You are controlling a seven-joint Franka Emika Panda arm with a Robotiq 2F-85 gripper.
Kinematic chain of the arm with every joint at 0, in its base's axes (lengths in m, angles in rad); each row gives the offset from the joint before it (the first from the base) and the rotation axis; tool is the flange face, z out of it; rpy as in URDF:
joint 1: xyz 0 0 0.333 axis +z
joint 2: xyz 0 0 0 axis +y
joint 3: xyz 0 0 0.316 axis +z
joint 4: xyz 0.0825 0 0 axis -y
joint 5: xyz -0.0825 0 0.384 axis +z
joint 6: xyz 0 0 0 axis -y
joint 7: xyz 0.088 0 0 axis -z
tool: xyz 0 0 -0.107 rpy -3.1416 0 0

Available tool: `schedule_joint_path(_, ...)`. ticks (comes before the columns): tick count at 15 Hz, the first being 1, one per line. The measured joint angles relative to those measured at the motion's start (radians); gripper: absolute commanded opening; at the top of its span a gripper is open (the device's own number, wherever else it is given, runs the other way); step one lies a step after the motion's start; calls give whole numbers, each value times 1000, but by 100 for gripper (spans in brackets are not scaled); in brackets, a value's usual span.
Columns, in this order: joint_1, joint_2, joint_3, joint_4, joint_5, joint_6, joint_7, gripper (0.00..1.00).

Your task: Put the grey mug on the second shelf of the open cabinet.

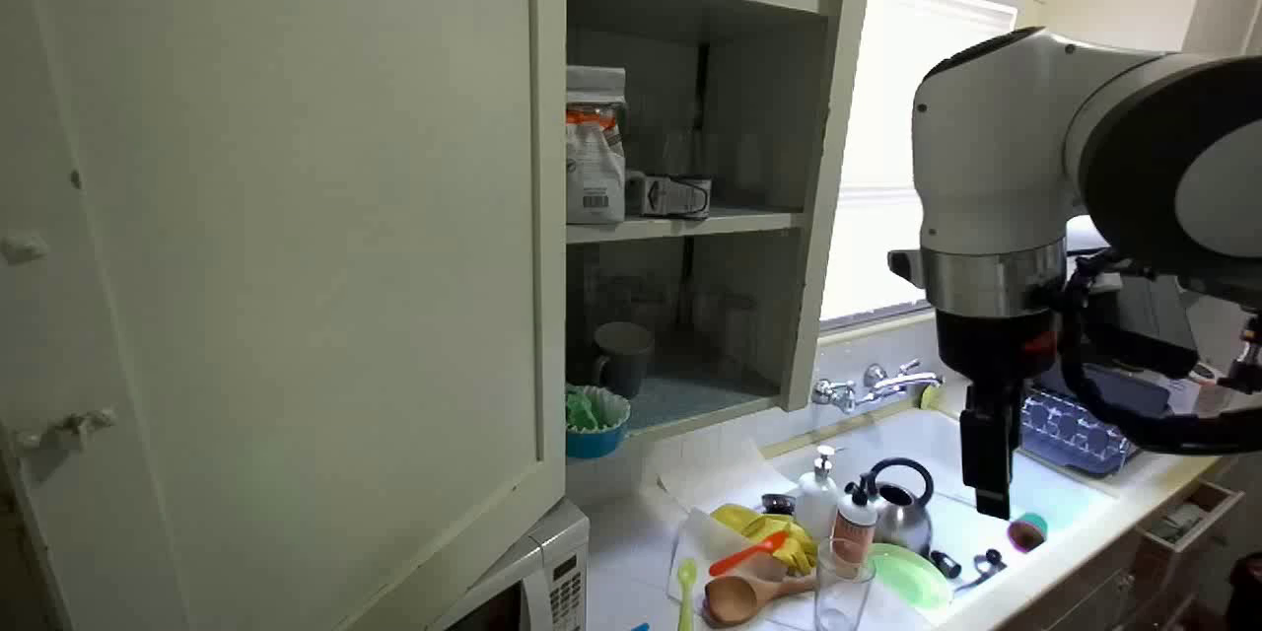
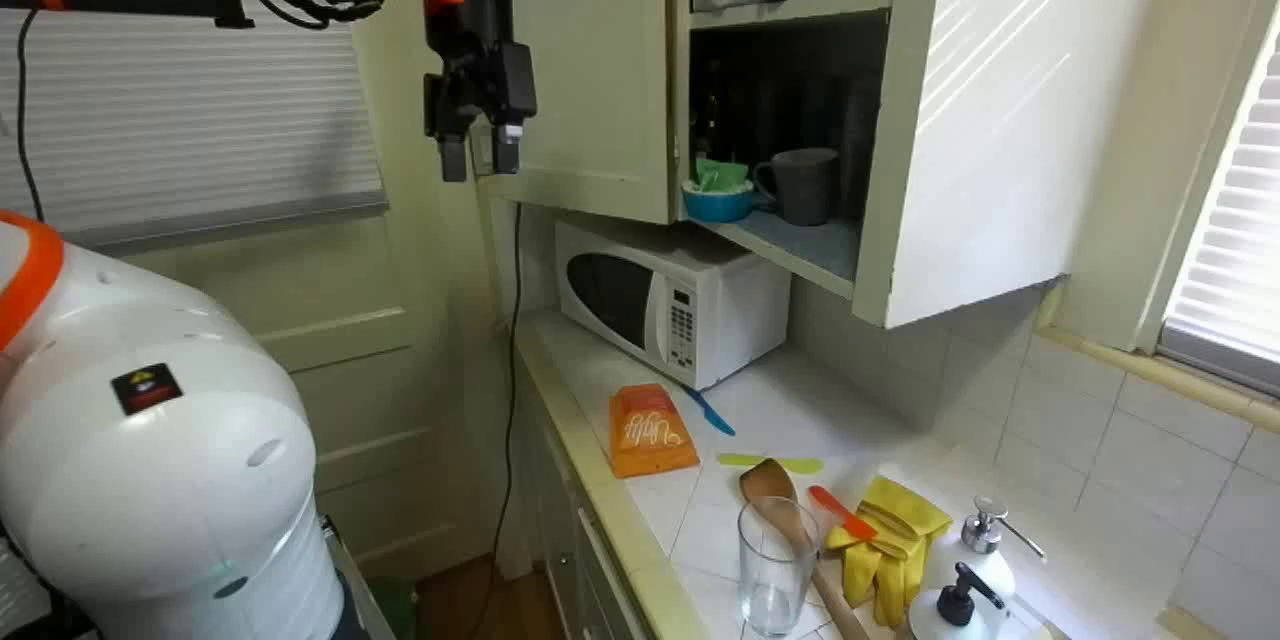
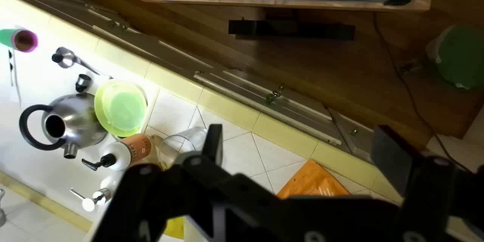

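Above the level of the bench (image 2: 700,525), my gripper (image 2: 480,158) has its fingers (image 3: 214,143) wide apart, clear gap between. Lower down, an orange packet (image 2: 652,430) lies on the bench; white script reads "Ugly". Pump bottle (image 3: 130,151) near the kettle (image 3: 75,117): orange label, lettering upside down in the wrist view, can't read it for sure. Further out, the open cabinet (image 2: 990,150): white bag (image 1: 595,163) on the middle shelf (image 1: 744,221), barcode visible, other print too small. Grey mug (image 2: 805,185): upright on the lowest shelf (image 2: 825,242), seen in both exterior views, well apart from my gripper. Plain dark grey, sides nearly straight, handle toward a blue bowl (image 2: 718,207) just beside it. Bowl sits at the shelf's front edge, green stuff (image 2: 720,175) inside.
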Motion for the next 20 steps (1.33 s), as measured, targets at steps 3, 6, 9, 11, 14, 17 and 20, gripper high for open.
schedule_joint_path(3,0,0,0,0,0,0,0,100)
schedule_joint_path(6,0,0,0,0,0,0,0,100)
schedule_joint_path(9,-3,4,-5,0,2,14,21,100)
schedule_joint_path(11,-19,23,-15,2,25,75,89,100)
schedule_joint_path(14,-62,94,-25,8,41,224,188,100)
schedule_joint_path(17,-100,188,-37,17,51,390,281,100)
schedule_joint_path(20,-119,276,-45,38,75,558,376,100)
